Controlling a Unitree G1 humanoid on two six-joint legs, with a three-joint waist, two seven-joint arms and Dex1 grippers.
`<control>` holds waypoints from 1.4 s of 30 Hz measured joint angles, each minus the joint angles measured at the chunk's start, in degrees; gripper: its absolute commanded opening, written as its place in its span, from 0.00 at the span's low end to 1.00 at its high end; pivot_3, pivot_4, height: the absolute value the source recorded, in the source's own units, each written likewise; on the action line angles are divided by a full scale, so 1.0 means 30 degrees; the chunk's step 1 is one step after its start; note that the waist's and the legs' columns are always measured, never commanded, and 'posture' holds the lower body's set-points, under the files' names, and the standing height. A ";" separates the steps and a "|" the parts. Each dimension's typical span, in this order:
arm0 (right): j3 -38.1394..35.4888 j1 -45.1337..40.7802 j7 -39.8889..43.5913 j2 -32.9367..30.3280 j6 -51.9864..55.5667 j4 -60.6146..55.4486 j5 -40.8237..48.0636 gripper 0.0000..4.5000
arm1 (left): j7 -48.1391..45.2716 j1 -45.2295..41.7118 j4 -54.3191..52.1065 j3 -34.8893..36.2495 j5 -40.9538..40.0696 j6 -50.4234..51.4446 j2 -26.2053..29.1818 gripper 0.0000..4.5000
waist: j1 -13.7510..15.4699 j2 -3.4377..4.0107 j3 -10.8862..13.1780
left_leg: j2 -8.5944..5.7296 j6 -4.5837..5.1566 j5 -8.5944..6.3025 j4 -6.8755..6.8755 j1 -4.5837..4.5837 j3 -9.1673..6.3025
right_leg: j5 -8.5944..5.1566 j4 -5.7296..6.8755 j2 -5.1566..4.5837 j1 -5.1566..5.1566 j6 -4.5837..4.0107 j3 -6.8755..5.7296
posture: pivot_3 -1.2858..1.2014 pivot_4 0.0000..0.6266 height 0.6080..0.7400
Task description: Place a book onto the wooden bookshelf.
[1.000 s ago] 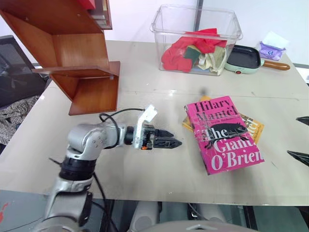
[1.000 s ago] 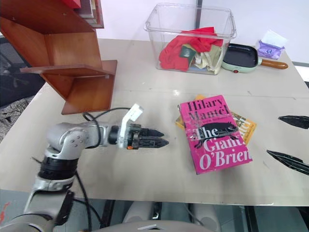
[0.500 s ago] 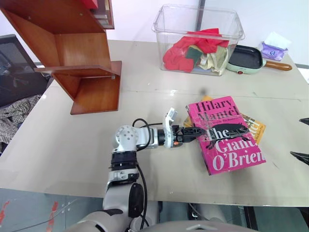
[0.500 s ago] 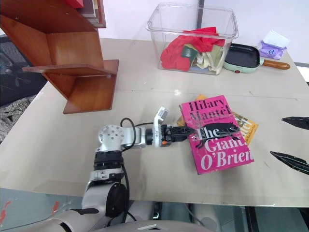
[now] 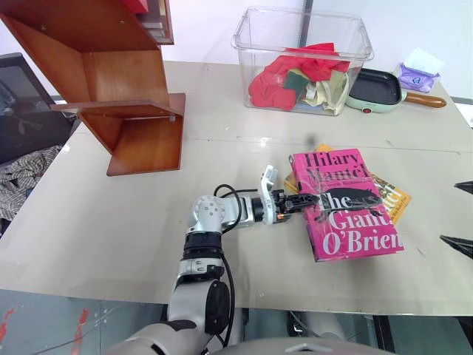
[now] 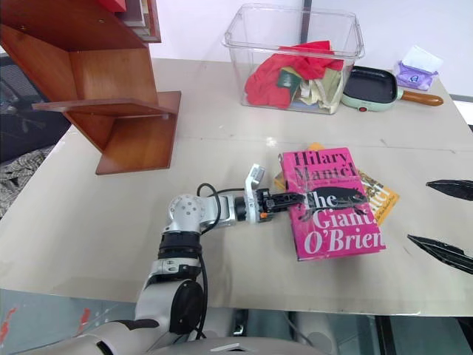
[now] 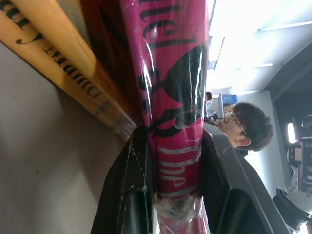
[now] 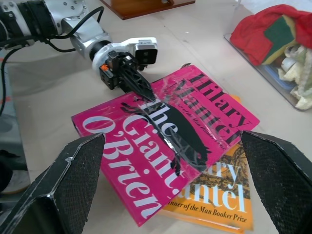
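Note:
The pink book (image 5: pixel 347 207) lies flat on the table, on top of a yellow-orange book (image 5: pixel 392 196). My left gripper (image 5: pixel 299 201) reaches in level from the left and is shut on the pink book's left edge. One finger (image 8: pixel 139 85) lies on the cover. In the left wrist view the book (image 7: pixel 170 73) is clamped between both fingers (image 7: pixel 131 185). My right gripper (image 8: pixel 173 139) hangs open to the right of the book, apart from it, and shows at the table's right side (image 6: pixel 436 214). The wooden bookshelf (image 5: pixel 126 81) stands at the far left.
A clear plastic bin (image 5: pixel 303 59) of cloths stands at the back. To its right are a small frying pan (image 5: pixel 377 87) and a purple packet (image 5: pixel 417 74). Bare table (image 5: pixel 111 222) lies between shelf and books. A person (image 7: pixel 243 126) shows in the left wrist view.
My left arm swung right across the table to the pink book, and its gripper closed on the book's left edge. The book turned slightly. The right gripper stayed put.

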 measured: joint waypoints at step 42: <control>1.1537 -1.1028 -0.4579 0.2548 -0.3557 0.3553 -0.1665 1.00 | -1.5410 -0.9299 -0.4279 -0.8957 1.8439 -2.4408 2.6118 0.15 | -0.0379 -0.0078 0.0216 | 0.0023 0.0007 -0.0002 0.0001 -0.0197 -0.0006 | -0.0021 0.0013 -0.0013 -0.0183 0.0042 -0.0065 | 0.52 0.24 0.80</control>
